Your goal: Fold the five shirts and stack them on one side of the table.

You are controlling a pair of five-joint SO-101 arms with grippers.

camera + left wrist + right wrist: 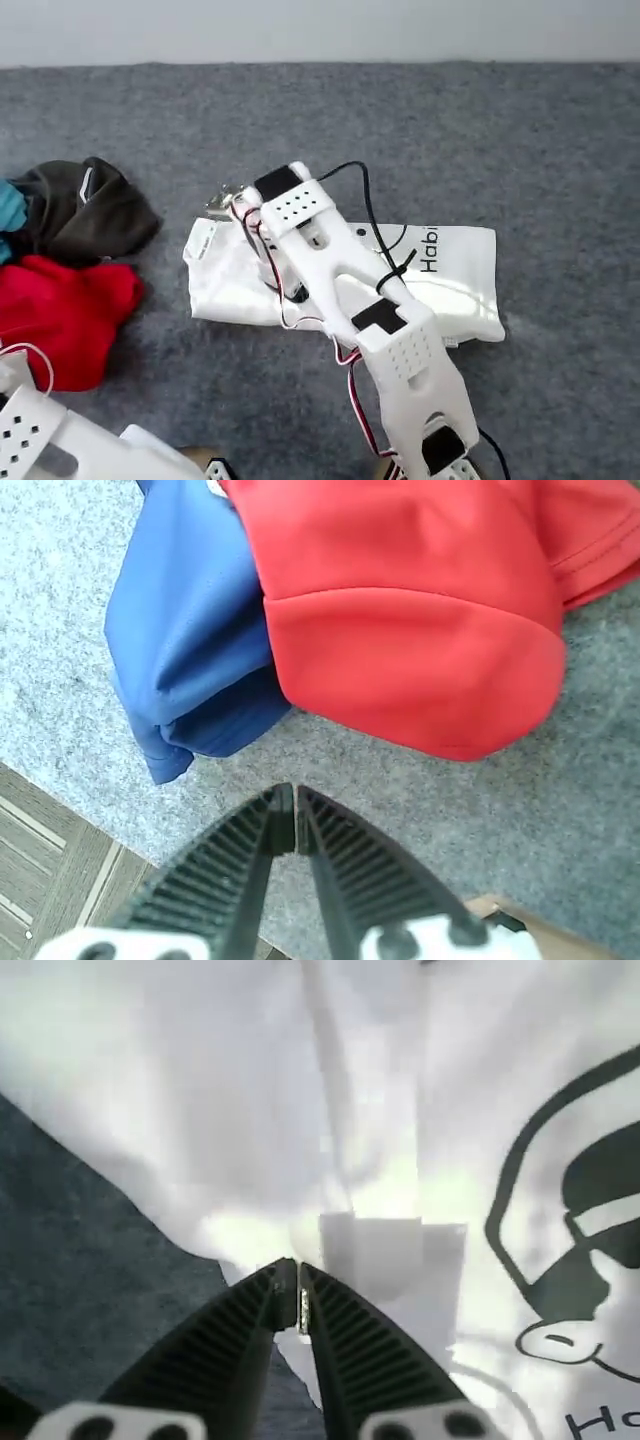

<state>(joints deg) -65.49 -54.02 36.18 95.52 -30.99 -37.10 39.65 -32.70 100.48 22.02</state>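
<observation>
At the centre of the grey surface [560,150], the white shirt [460,290] was seen lying folded flat, and the right pincer [298,1295] was held closed over the shirt's edge at its near side; whether cloth was pinched could not be told. Toward 9 o'clock a red shirt [60,310] was heaped, with a dark shirt [85,205] bunched just beyond it at 10 o'clock and a blue shirt [180,640] touching the red one. The left pincer [296,820] was held closed and empty above bare surface just beside the red and blue shirts.
</observation>
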